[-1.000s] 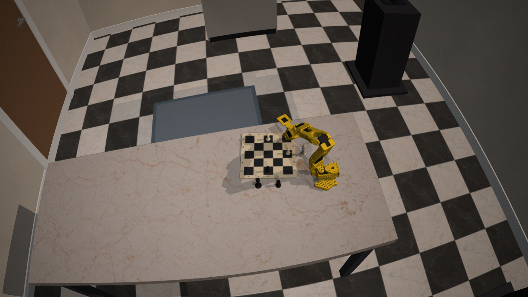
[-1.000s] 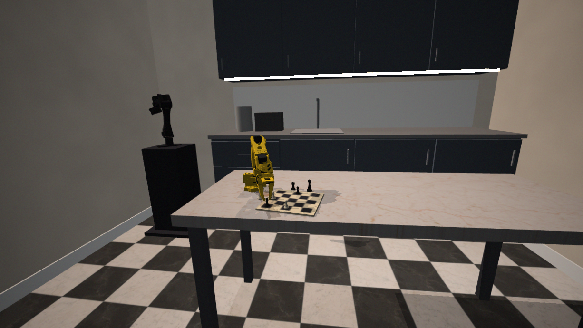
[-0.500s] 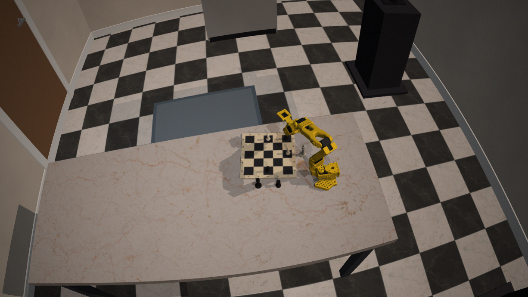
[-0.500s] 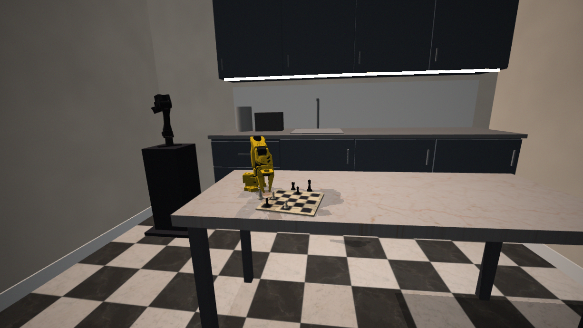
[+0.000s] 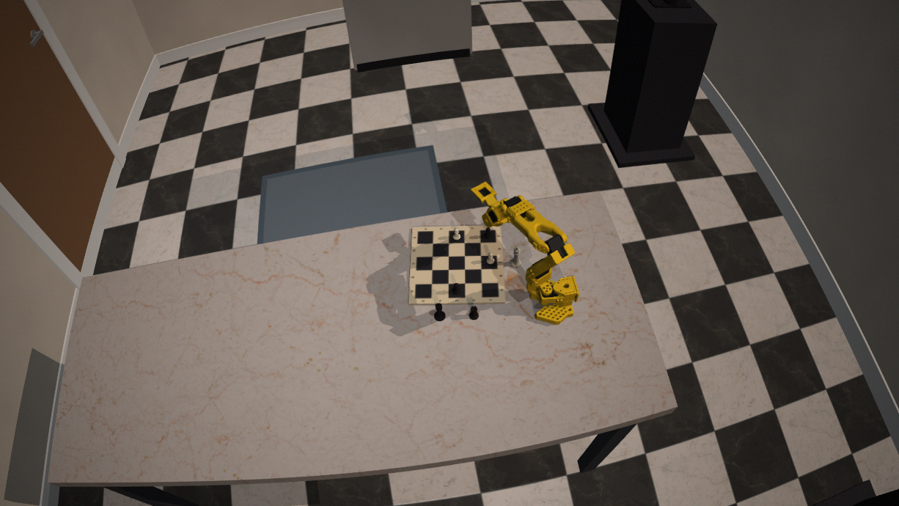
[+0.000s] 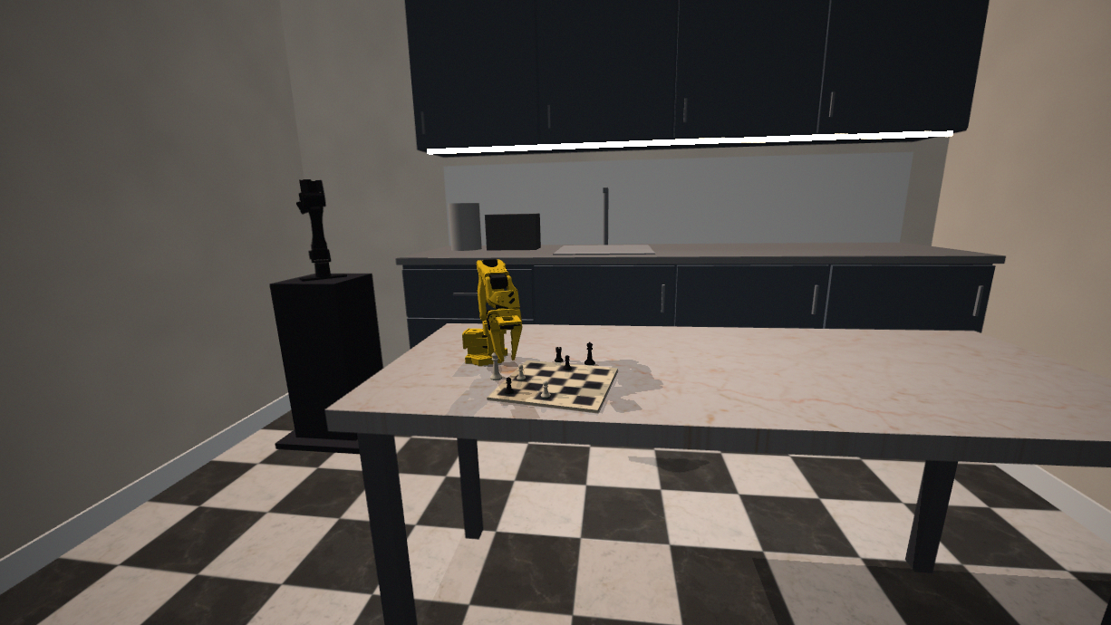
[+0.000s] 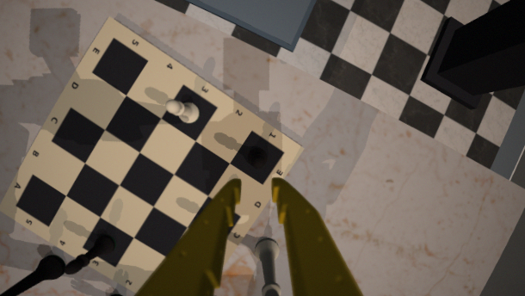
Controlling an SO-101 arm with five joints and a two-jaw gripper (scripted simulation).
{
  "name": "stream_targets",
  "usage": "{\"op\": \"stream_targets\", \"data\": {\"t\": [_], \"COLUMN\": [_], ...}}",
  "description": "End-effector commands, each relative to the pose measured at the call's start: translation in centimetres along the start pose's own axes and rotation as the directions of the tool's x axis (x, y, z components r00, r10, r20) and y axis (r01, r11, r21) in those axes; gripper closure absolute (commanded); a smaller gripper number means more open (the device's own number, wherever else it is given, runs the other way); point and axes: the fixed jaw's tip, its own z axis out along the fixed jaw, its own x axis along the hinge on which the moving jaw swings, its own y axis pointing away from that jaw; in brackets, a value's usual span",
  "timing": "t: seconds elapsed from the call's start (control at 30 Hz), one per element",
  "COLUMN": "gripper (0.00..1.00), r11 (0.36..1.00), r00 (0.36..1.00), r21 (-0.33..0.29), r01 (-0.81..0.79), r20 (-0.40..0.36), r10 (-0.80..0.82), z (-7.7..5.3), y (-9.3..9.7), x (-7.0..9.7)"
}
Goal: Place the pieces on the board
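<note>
The tool [image 7: 255,189] hangs over the board's corner by the letters D and E. Its yellow fingers are parted only narrowly, and bare board shows in the slim gap, so it holds nothing. Just ahead of the tips the black pawn [image 7: 256,156] stands on the dark square E1. It shows as a small round dark head straight above its base, upright and inside the square's lines, apart from the tool. Below the tips the white king [image 7: 267,249] stands on the desk [image 5: 251,352], off the board [image 7: 168,148], just beside its edge near the letter C. From above, another white piece [image 5: 490,258] stands on the edge column of the board close to the king. Its square is hidden behind the fingers in the wrist view. Farther along the E row a white pawn [image 7: 182,109] occupies the dark square E3. On the opposite side a black piece [image 7: 103,244] stands on A3. Past that edge the black rook [image 5: 474,311] and the taller black queen [image 5: 439,312] wait on the desk, near each other and just off the board. The arm's base [image 5: 554,312] sits close to the board's corner on the king's side. The board lies near the desk's long edge by the grey mat [image 5: 345,188], with a broad stretch of marble reaching away beyond the rook and queen.
</note>
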Motion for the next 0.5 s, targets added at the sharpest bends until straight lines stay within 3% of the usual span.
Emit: {"op": "stream_targets", "data": {"t": [0.0,0.27,0.47], "gripper": [0.91,0.91,0.90], "r11": [1.000,0.999,0.981], "r00": [1.000,0.999,0.987], "r21": [-0.004,-0.024,-0.101], "r01": [-0.002,0.031,0.162], "r20": [0.016,0.017,0.025], "r10": [0.002,-0.031,-0.161], "z": [-0.4,-0.4,-0.9], "y": [0.2,1.0,4.5], "x": [-0.3,-0.4,-0.3]}}
